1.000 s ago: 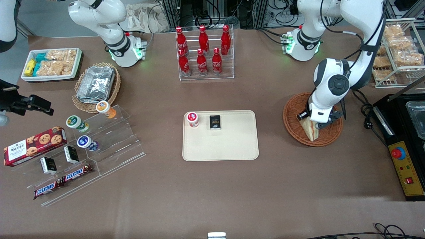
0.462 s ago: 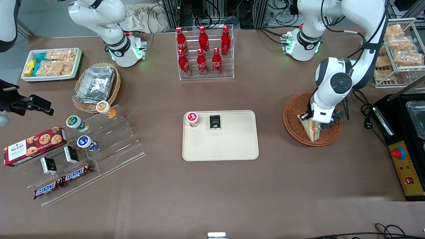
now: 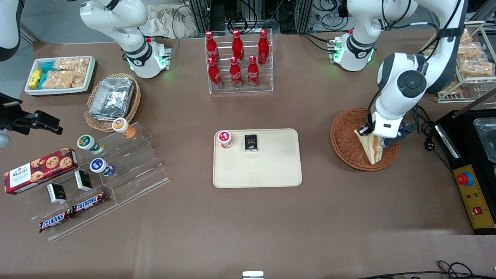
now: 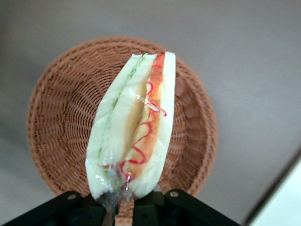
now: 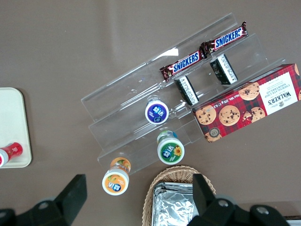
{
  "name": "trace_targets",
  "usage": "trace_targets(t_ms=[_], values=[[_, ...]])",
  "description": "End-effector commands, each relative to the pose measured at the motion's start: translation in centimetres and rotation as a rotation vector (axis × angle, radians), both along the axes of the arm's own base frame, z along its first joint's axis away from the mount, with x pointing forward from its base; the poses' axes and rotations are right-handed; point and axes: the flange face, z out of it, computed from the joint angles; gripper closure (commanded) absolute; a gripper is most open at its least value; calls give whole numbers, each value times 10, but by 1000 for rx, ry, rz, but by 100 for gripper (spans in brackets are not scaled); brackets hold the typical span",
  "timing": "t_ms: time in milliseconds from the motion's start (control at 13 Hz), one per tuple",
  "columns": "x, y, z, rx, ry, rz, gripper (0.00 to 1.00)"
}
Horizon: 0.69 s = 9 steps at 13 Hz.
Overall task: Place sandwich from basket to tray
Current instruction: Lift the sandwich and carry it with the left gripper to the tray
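My left gripper is shut on the sandwich, a plastic-wrapped white-bread wedge with red and green filling, and holds it lifted above the reddish-brown wicker basket. In the left wrist view the sandwich hangs from the black fingers, with the basket below it. The cream tray lies at the table's middle, toward the parked arm from the basket. It carries a red-capped cup and a small black pack.
A rack of red cola bottles stands farther from the front camera than the tray. A black control box lies beside the basket at the working arm's end. A clear stepped stand with cups and snack bars, a foil container in a tan basket and a white snack bin lie toward the parked arm's end.
My left gripper has risen with the sandwich, lifting it out of the basket and shifting a little toward the working arm's end. The tray and its items have not moved.
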Motion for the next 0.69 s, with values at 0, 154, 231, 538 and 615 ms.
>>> trace_targets(t_ms=[0,154,231,538,615], values=[[33,-32,77,20,-21,-36,100],[42,-62,125,16,-48,-92,100],[44,-79,140,8,-73,-120,100],[43,-161,131,-27,-103,-285,100],[42,-182,112,-26,-100,-337,100]])
